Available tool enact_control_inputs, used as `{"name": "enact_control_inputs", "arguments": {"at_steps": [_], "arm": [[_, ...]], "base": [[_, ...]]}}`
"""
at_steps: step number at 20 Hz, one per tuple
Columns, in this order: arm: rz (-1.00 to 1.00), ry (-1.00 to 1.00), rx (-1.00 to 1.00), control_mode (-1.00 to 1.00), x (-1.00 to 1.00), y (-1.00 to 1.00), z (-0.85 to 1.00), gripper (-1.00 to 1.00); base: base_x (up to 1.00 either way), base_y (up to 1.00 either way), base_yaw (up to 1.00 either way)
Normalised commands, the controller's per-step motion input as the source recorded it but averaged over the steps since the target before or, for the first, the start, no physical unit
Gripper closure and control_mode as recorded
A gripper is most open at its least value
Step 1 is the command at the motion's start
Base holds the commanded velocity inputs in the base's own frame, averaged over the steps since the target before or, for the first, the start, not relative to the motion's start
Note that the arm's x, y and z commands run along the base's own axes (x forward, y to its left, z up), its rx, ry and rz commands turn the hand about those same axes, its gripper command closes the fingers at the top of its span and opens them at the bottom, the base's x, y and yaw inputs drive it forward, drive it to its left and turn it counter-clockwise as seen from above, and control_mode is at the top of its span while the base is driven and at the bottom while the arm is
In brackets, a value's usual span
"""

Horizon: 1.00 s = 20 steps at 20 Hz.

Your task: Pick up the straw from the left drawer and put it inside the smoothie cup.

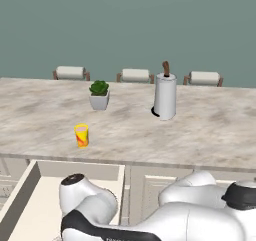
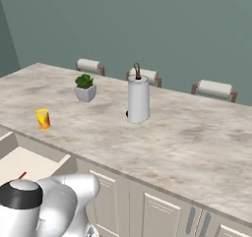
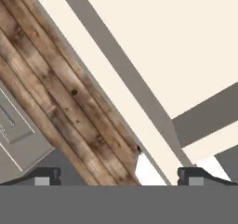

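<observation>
Right base view: straw (image 2: 21,175) lies diagonally in left drawer (image 2: 19,163).

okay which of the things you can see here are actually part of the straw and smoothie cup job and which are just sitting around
Part of the job:
- straw, red, in the drawer
- left drawer, pulled open
- smoothie cup, upright on the counter
- gripper, jaws apart, above the drawer's wall

Just sitting around:
- potted plant
- paper towel roll
- three chairs behind the counter

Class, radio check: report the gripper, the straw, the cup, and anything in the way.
Gripper open, low over the left drawer wall. Straw lying in the drawer, not gripped. Smoothie cup upright on the counter. Nothing crowding the cup.
</observation>
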Motion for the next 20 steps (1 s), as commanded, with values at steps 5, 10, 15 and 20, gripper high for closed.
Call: {"name": "enact_control_inputs", "arguments": {"at_steps": [5, 10, 15, 20], "arm": [[-0.14, -0.23, -0.06, -1.00, 0.06, 0.00, 1.00, -1.00], [-0.26, -0.21, -0.11, -1.00, 0.51, 0.00, 0.81, -1.00], [-0.35, -0.06, -0.11, -1.00, 0.89, 0.00, 0.38, -1.00], [-0.37, 0.04, -0.10, -1.00, 0.92, 0.00, -0.04, -1.00]], "base": [[0.00, 0.00, 0.00], [0.00, 0.00, 0.00], [0.00, 0.00, 0.00], [0.00, 0.00, 0.00]]}}
